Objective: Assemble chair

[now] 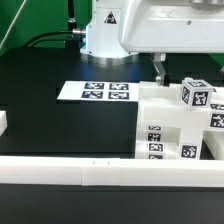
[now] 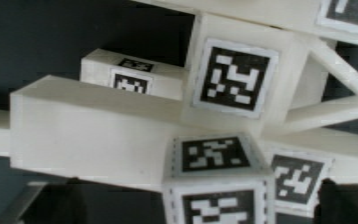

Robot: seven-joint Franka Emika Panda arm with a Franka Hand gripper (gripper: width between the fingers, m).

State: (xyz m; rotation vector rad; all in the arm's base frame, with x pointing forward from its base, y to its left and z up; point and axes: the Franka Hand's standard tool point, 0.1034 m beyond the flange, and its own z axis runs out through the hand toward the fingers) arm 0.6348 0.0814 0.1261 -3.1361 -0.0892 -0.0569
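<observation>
Gripper: the gripper (image 1: pixel 163 72) hangs above the white pieces on the exterior view's right, and only 1 dark finger (image 1: pixel 158 68) shows clearly below the arm's white housing. The jaws stand wide apart, with nothing between them. Both fingertips show in the wrist view.

Chair: the chair (image 1: pixel 175 125) is a cluster of chunky white blocks sitting on the exterior view's right, close against the front rail, and some pieces look stacked or joined. Tags face the camera on the front block, at least 4 of them, and more sit on the cube-like pieces higher up at the right edge.

Chair up close: in the wrist view the chair (image 2: pixel 105 125) fills the frame, a broad flat slab with beams crossing it. A large tag (image 2: pixel 238 78) sits on 1 of the beams. Smaller tags crowd the blocks around it. How the parts lock together, I cannot tell.

Marker board: the marker board (image 1: pixel 95 92) lies flat on the table, well left of the chair in the exterior view, carrying 4 tags.

Table: the black table (image 1: pixel 50 125) spreads under everything.

Rail: a long low white rail (image 1: pixel 70 172) runs along the near edge.

Arm: the arm's white base (image 1: pixel 108 30) stands behind the board.
</observation>
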